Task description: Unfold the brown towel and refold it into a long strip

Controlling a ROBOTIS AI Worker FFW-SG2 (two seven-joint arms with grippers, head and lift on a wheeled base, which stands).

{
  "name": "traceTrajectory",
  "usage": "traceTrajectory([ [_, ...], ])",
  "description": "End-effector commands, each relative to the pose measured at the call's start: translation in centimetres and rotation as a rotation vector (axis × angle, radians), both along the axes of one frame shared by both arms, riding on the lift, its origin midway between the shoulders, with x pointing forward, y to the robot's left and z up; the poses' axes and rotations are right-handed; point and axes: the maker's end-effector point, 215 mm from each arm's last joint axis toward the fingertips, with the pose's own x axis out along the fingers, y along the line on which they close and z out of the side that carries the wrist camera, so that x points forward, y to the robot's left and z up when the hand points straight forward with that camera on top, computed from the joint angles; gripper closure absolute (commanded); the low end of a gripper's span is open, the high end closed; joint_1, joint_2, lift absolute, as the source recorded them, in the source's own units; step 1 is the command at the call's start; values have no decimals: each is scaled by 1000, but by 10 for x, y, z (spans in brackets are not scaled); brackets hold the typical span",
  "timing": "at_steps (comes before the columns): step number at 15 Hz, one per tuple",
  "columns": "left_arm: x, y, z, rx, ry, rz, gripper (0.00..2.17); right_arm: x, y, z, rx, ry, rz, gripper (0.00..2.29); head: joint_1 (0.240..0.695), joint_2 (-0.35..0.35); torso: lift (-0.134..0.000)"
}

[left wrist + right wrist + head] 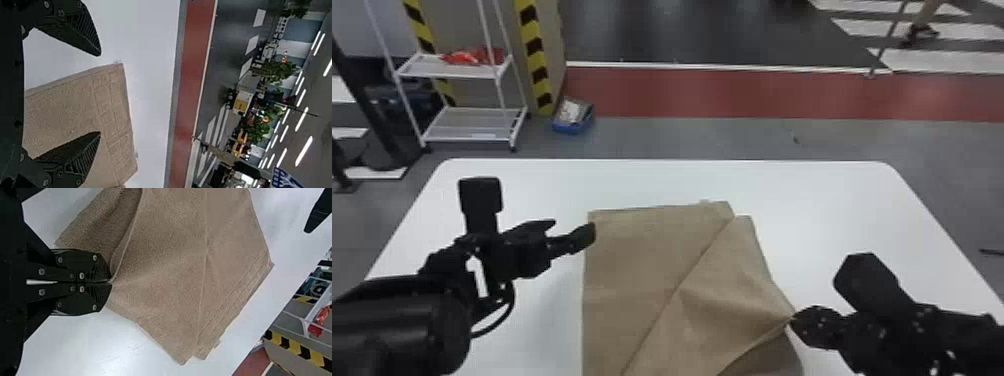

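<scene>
Pinching brown towel (642, 260) w/ R pincer (794, 320); L pincer (574, 225) agape nr towel's L edge.

A white table (807, 190) with rounded far corners extends beyond the fingers of both the left gripper (574, 228) and the right gripper (793, 321). On it lies a brown towel (627, 260), mostly between the two sets of fingers, its left edge near the left ones, its right side pinched in the right ones, and an overlapping layer slanting across it.
</scene>
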Motion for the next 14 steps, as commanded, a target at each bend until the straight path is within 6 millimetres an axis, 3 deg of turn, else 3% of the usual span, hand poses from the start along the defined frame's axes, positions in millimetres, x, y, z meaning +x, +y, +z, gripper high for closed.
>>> traceTrajectory([
  [1, 29, -8, -18, 84, 42, -25, 191, -2, -8, 0, 1, 13, -23, 2067, 695, -74, -103],
  [4, 55, -16, -42, 169, 70, -44, 191, -4, -11, -2, 4, 26, -38, 2067, 695, -94, -103],
  [7, 76, -15, -49, 187, 52, -36, 191, -6, -13, -3, 8, 36, -42, 2064, 695, -101, -103],
  [14, 86, -23, -68, 243, 87, -67, 329, -5, -15, -1, 11, 38, -36, 2067, 695, -109, -103],
])
